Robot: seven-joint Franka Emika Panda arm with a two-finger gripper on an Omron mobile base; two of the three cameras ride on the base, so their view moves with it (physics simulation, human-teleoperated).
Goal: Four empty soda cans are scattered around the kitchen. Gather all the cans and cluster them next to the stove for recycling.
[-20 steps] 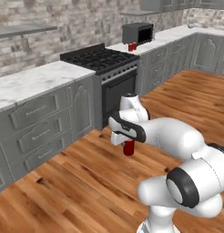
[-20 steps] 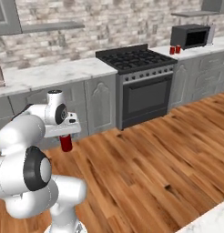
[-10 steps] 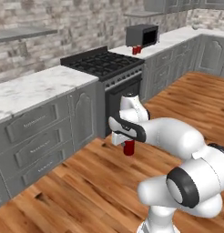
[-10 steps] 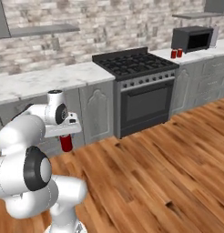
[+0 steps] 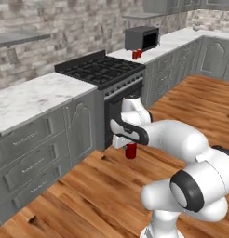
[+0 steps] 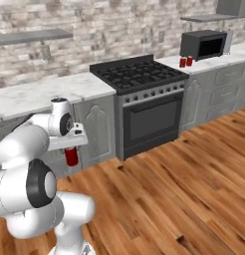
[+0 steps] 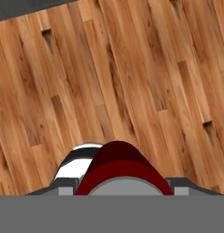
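Between the claw fingers hangs a red can.

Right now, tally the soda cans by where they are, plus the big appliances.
Red soda can held in the end effector: 1
Red soda cans on the counter by the microwave: 2
Stove: 1
Microwave: 1
Total: 5 things, 3 of them cans
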